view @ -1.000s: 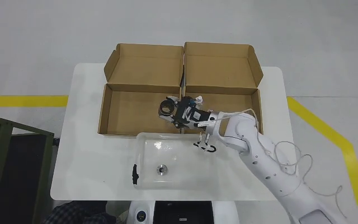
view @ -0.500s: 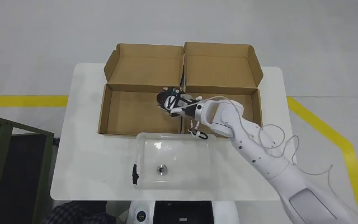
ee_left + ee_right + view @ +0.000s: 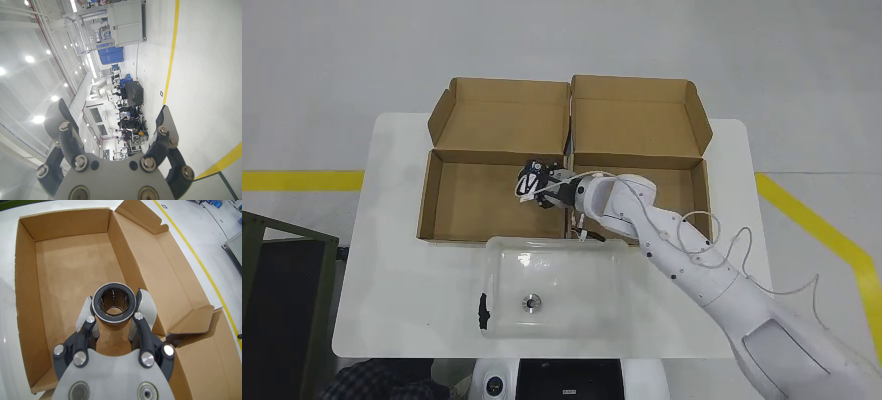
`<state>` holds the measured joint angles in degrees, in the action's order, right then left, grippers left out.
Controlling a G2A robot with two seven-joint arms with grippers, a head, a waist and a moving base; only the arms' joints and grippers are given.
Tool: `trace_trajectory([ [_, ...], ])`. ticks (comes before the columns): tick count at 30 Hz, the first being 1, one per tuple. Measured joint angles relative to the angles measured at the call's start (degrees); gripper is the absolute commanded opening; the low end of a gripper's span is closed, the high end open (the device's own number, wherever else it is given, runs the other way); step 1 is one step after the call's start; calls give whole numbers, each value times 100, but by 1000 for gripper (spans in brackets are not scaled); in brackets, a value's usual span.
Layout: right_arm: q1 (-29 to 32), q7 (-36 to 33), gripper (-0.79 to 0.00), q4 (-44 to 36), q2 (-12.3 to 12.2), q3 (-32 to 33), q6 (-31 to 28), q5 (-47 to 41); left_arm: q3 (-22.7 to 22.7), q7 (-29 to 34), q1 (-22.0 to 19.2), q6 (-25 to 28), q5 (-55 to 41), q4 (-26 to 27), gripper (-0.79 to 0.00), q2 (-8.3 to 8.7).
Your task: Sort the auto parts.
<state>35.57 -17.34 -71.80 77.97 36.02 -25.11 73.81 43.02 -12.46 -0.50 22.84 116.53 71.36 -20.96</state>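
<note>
My right hand [image 3: 115, 300] is clamped on the bearing [image 3: 113, 324], held above the left cardboard box [image 3: 66, 262]. I judge this the drop-off step: next I lower it and let go.

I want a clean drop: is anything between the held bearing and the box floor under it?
Nothing. In the right wrist view the right gripper holds the bearing over a bare stretch of the box floor.
</note>
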Motion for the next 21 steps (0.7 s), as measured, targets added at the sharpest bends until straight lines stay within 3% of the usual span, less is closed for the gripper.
trace_trajectory([
  [6,-87,-54,-613,238,143,-158,56,125,0,0,0,0,0,0,0,0],
  [10,-107,-58,-483,395,214,-199,76,167,0,0,0,0,0,0,0,0],
  [16,-109,-87,-394,557,284,-196,69,247,0,0,0,0,0,0,0,0],
  [17,-102,-85,-302,574,292,-183,63,255,0,0,0,0,0,0,0,0],
  [18,-96,-87,-89,582,297,-173,57,264,0,0,0,0,0,0,0,0],
  [19,-91,-91,0,585,302,-161,48,275,0,0,0,0,0,0,0,0],
  [21,-71,-106,0,586,305,-122,30,296,0,0,0,0,0,0,0,0],
])
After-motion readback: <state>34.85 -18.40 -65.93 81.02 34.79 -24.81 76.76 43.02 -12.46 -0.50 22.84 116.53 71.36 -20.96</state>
